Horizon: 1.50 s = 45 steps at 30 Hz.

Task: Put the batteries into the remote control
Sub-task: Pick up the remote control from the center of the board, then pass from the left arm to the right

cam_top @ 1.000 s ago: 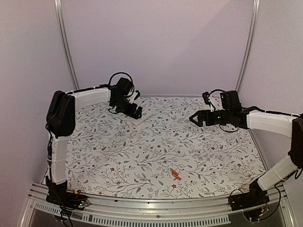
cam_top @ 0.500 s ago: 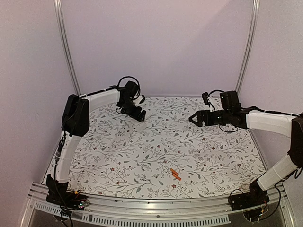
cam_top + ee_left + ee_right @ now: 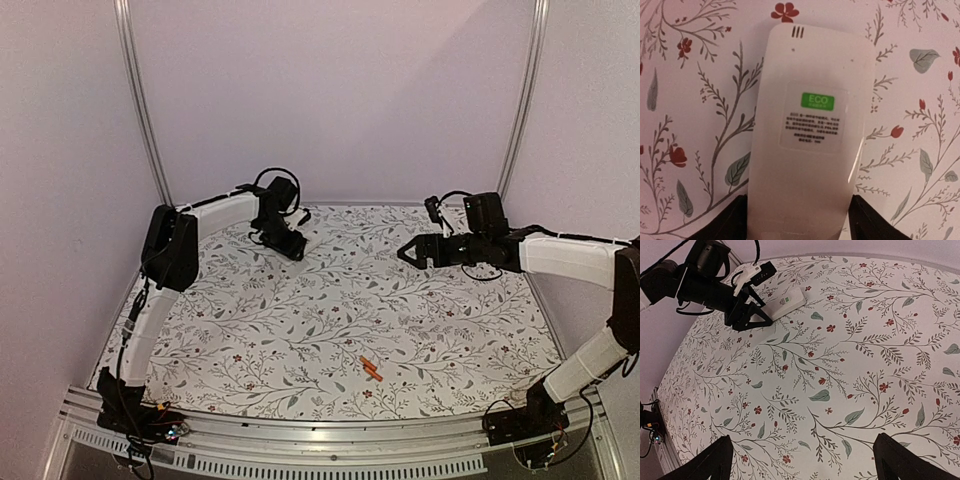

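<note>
The white remote control [image 3: 810, 140] lies back-up on the floral table at the far left, showing a green ECO label. My left gripper [image 3: 797, 212] straddles its near end, and both fingers [image 3: 730, 222] press against its long sides. From the right wrist view the remote control [image 3: 786, 302] pokes out beyond the left gripper [image 3: 752, 317]. From above, the left gripper [image 3: 290, 243] hides most of the remote. Two orange batteries [image 3: 371, 368] lie together near the front of the table, away from both arms. My right gripper [image 3: 408, 250] hovers open and empty at the back right.
The back wall and two metal frame posts [image 3: 150, 120] border the table. The metal rail [image 3: 330, 440] with the arm bases runs along the near edge.
My left arm has lowered over the remote, and its jaws have narrowed onto the remote's sides. The right arm has barely moved.
</note>
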Motion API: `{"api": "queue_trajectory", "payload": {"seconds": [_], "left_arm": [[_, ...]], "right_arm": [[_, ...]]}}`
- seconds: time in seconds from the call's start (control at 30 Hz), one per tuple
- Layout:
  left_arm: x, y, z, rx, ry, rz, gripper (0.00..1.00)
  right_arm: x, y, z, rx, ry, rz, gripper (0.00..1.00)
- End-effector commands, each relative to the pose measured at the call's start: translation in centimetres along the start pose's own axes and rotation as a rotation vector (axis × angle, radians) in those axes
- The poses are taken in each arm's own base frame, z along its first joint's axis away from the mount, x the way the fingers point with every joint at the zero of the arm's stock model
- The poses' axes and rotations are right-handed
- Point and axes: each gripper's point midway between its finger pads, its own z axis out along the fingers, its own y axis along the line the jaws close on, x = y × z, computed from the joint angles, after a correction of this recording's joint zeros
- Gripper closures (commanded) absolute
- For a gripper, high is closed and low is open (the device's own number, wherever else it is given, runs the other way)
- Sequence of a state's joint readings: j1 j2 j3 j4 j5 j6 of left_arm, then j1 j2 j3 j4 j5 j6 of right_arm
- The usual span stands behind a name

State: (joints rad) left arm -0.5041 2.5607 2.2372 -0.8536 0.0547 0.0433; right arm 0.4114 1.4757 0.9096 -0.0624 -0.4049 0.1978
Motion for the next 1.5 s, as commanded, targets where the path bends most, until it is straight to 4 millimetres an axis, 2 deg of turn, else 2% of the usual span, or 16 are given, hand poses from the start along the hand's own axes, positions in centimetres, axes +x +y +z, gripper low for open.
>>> {"api": "queue_trajectory", "payload": {"seconds": [0.0, 0.13, 0.3, 0.33, 0.43, 0.57, 0.67, 1.0, 1.2, 1.47], "left_arm": [[1.9, -1.5, 1.1, -0.005, 0.073, 0.038, 0.38], [2.6, -2.7, 0.6, -0.018, 0.077, 0.046, 0.53], [3.3, -4.2, -1.6, -0.001, 0.011, 0.014, 0.64], [3.2, -4.8, -2.8, 0.001, -0.017, 0.017, 0.64], [4.0, -6.2, -4.2, 0.016, -0.065, 0.013, 0.66], [3.8, -7.6, -6.3, 0.016, -0.127, 0.017, 0.69], [3.6, -9.5, -7.7, 0.029, -0.167, 0.057, 0.71], [3.0, -14.8, -11.0, 0.071, -0.285, 0.158, 0.74], [1.9, -17.9, -13.7, 0.109, -0.38, 0.211, 0.74], [1.5, -20.9, -16.3, 0.154, -0.493, 0.282, 0.74]], "right_arm": [[-0.3, 0.3, 0.3, -0.025, 0.008, 0.021, 0.01], [-0.2, 0.7, 0.7, -0.059, 0.017, 0.058, 0.01], [0.1, 1.0, 1.3, -0.091, 0.028, 0.118, 0.01], [0.2, 1.0, 1.4, -0.101, 0.03, 0.13, 0.01], [0.4, 1.4, 1.9, -0.137, 0.036, 0.171, 0.01], [0.8, 1.4, 2.5, -0.153, 0.046, 0.212, 0.01], [0.9, 1.4, 2.7, -0.16, 0.05, 0.223, 0.01], [1.2, 1.9, 2.4, -0.185, 0.054, 0.239, 0.01], [1.2, 2.5, 2.2, -0.224, 0.06, 0.257, 0.01], [0.1, 3.8, 1.7, -0.292, 0.037, 0.291, 0.01]]}}
